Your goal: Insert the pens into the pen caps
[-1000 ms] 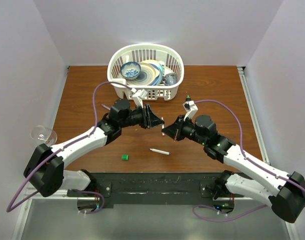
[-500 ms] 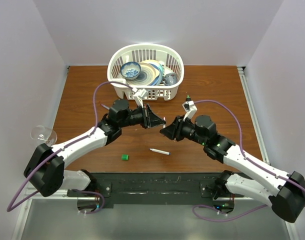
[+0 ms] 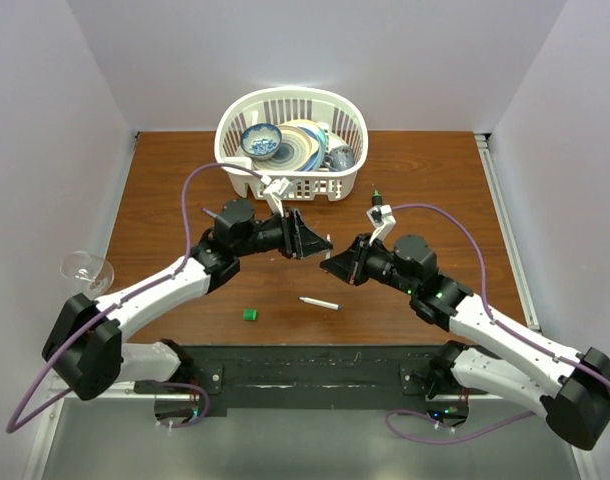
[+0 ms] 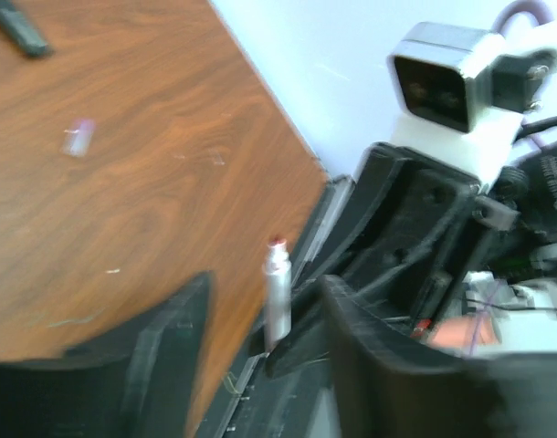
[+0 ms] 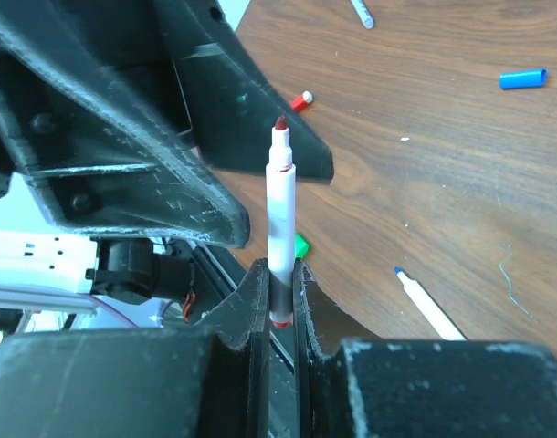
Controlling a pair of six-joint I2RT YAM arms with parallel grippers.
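My right gripper [image 5: 278,274] is shut on a white pen with a red tip [image 5: 280,205], gripping its lower end with the tip pointing away. In the top view it [image 3: 330,263] meets my left gripper [image 3: 310,242] at mid-table. My left gripper [image 4: 265,315] is open and empty, and the pen's red tip [image 4: 278,292] stands between its jaws. A red cap [image 5: 301,100], a blue cap [image 5: 521,78], a green cap [image 5: 302,246] and a white blue-tipped pen [image 5: 426,303] lie on the table. The black green-tipped marker [image 3: 375,193] lies behind my right arm.
A white basket [image 3: 291,188] of dishes stands at the back centre. A clear glass [image 3: 86,268] sits off the table's left edge. In the top view the green cap [image 3: 250,314] and the blue-tipped pen [image 3: 319,302] lie near the front edge.
Both grippers have barely moved, but the left has opened wider. The red-tipped pen stays in my right gripper. Nothing on the table has moved.
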